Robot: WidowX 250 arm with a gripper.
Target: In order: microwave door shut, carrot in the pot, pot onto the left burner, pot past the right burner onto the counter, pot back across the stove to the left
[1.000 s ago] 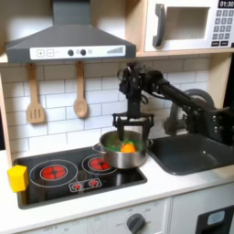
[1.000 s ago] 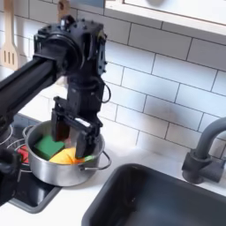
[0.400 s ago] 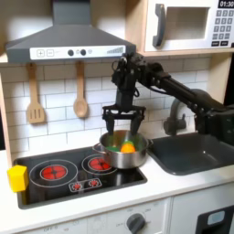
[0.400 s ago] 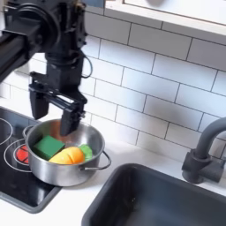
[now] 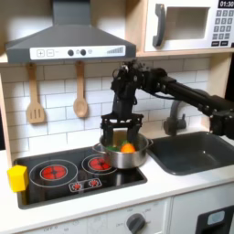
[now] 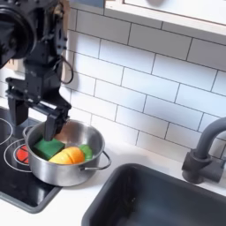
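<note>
A toy kitchen stands against a wall of white tiles (image 5: 55,101), with a grey hood (image 5: 69,41) up top. A wooden spatula and a wooden spoon hang under the hood in the first exterior view. The microwave door (image 5: 183,26) is up at the first exterior view's right, flat against the microwave, so it looks shut.

The pale bench (image 5: 82,206) runs along the front, and in the second exterior view it also shows beside the pot (image 6: 110,181). The black stove (image 5: 50,183) lies in it with 2 red rings. A yellow block (image 5: 16,177) sits at the first exterior view's left edge of the stove.

The pot (image 5: 123,155) (image 6: 62,168) sits on the stove's right side as the first exterior view shows it, over the edge of the right ring. Its far rim pokes past the stove toward the sink (image 5: 192,151) (image 6: 159,199). The carrot (image 5: 128,147) (image 6: 69,155) lies inside the pot, next to something green.

The black arm reaches in from the first exterior view's right. The jaws (image 5: 117,133) (image 6: 33,116) hang just above the pot, at its side toward the second exterior view's left. They are spread wide and hold nothing. One finger (image 6: 55,124) points down over the pot's rim.

A grey tap (image 6: 205,150) stands behind the sink.
</note>
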